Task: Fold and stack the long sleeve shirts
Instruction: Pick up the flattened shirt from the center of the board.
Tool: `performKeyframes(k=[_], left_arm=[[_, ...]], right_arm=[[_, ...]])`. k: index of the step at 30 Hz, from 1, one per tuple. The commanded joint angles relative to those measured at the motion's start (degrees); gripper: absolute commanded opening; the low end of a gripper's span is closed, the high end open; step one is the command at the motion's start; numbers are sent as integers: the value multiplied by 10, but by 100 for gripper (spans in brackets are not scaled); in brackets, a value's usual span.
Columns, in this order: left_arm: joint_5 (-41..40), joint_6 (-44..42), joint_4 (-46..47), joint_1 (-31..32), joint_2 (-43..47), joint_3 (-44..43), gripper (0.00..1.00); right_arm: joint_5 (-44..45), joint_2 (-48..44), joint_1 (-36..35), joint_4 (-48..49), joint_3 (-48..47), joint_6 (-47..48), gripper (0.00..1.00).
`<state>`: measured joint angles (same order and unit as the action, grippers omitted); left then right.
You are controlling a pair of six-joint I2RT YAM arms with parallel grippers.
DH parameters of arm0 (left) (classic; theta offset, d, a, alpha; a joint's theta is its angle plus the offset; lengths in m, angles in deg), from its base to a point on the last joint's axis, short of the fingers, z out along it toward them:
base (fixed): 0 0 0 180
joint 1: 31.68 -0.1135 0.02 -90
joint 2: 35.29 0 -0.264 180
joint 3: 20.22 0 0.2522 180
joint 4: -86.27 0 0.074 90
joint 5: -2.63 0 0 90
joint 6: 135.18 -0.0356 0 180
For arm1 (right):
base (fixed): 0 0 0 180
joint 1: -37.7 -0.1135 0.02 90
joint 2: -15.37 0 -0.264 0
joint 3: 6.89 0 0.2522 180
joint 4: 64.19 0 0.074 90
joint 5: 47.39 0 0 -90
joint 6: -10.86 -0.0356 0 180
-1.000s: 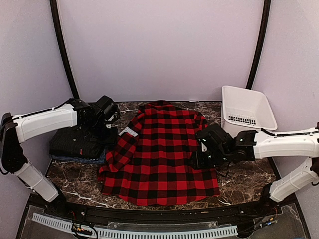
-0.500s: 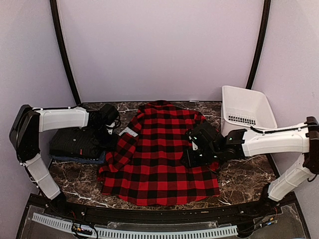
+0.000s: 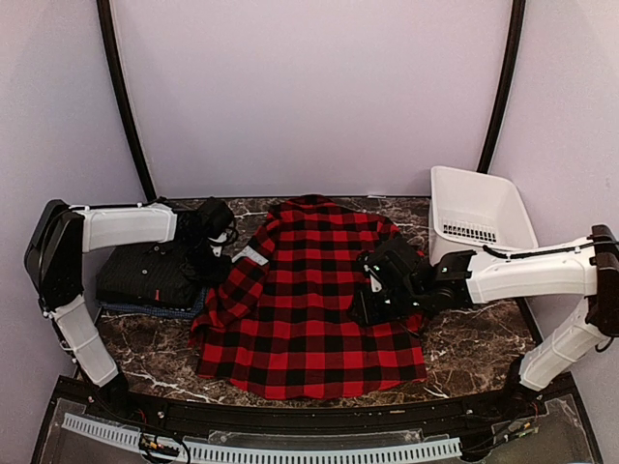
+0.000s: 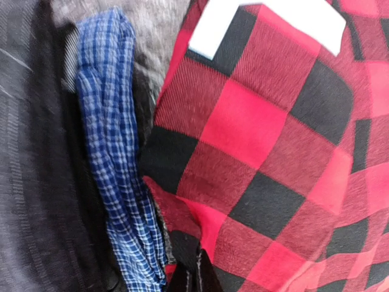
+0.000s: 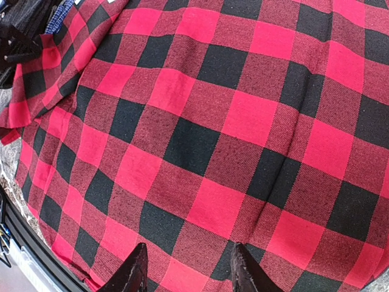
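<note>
- A folded black cloth shirt with a small red tag [image 3: 155, 275] lies at the left of the dark marble table [image 3: 474, 353], on top of a blue checked cloth shirt [image 3: 145, 309] whose edge shows beneath it. As I judge it, these two are done and stacked.
- The red-and-black checked long sleeve shirt [image 3: 309, 300] lies spread open in the middle of the table, its body flat and unfolded. Its sleeve on the left of the frame is bunched against the stack.
- The left hand [image 4: 189, 271] has its fingers together, and they appear to pinch that shirt's edge just beside the blue cloth.
- The right hand [image 5: 189, 267] has its fingers apart, low over the right part of the checked shirt, gripping nothing.
- The white plastic basket [image 3: 479, 208] stands at the upper right, tipped.
- Left to do, by my reading: bring in the sleeves, fold the checked body, and lay it on the stack.
</note>
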<state>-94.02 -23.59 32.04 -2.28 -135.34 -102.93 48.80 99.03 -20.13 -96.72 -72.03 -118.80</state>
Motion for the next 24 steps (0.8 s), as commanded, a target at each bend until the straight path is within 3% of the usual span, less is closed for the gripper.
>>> performKeyframes(k=[1,17,24], left_arm=[[-21,-3,-45,-4,50,-46,0],[56,-1,-97,-77,120,-173,0],[242,20,-45,-82,133,-162,0]], right_arm=[[-2,9,4,24,-18,6,44],[-2,33,3,43,-38,18,44],[-22,38,3,79,-47,38,45]])
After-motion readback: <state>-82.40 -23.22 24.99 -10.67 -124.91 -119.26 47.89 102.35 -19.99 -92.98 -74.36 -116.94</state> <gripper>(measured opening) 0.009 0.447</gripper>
